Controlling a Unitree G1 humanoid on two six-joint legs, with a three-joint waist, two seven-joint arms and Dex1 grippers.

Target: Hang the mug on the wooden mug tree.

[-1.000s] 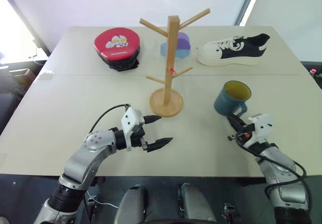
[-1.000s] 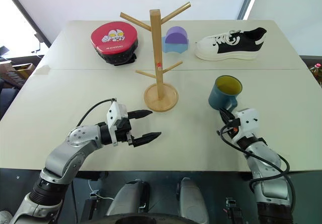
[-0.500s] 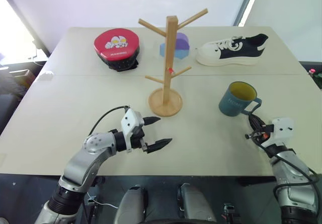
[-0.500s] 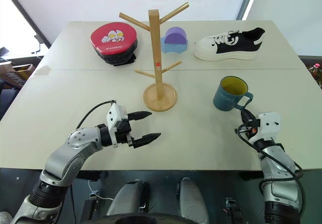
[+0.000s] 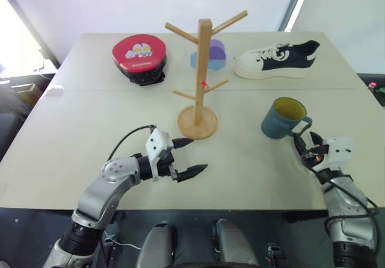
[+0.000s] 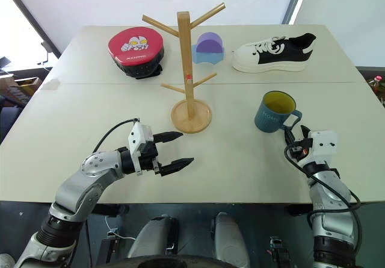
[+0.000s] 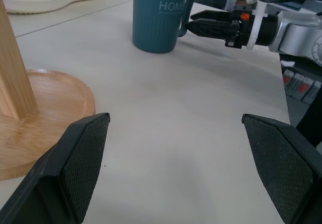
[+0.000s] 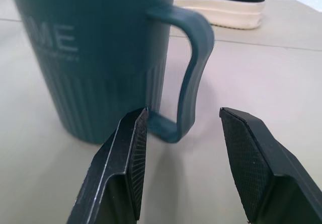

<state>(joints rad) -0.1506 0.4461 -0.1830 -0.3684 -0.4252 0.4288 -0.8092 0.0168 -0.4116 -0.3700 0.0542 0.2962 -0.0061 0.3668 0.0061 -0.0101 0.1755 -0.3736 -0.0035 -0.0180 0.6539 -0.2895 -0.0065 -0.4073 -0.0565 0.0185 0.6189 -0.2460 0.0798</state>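
The teal-blue mug (image 5: 280,119) with a yellow inside stands upright on the table, right of the wooden mug tree (image 5: 204,69), its loop handle (image 8: 193,68) turned to the right. My right gripper (image 5: 305,143) sits just in front of it, open. Its fingers (image 8: 128,153) stand apart with the handle straight ahead of the gap, not gripped. My left gripper (image 5: 194,155) hovers open and holds nothing, in front of the tree's round base (image 7: 50,108). The mug (image 7: 156,17) and my right gripper (image 7: 201,26) are also in the left wrist view.
At the back of the table lie a red round pad (image 5: 140,54), a purple and blue object (image 5: 213,54) behind the tree, and a black and white sneaker (image 5: 278,60). The table's front edge (image 5: 240,209) runs close below both grippers.
My right gripper has swung to the right and opened from shut. The mug's handle, which pointed toward me a second ago, now points right. The left arm has stayed put.
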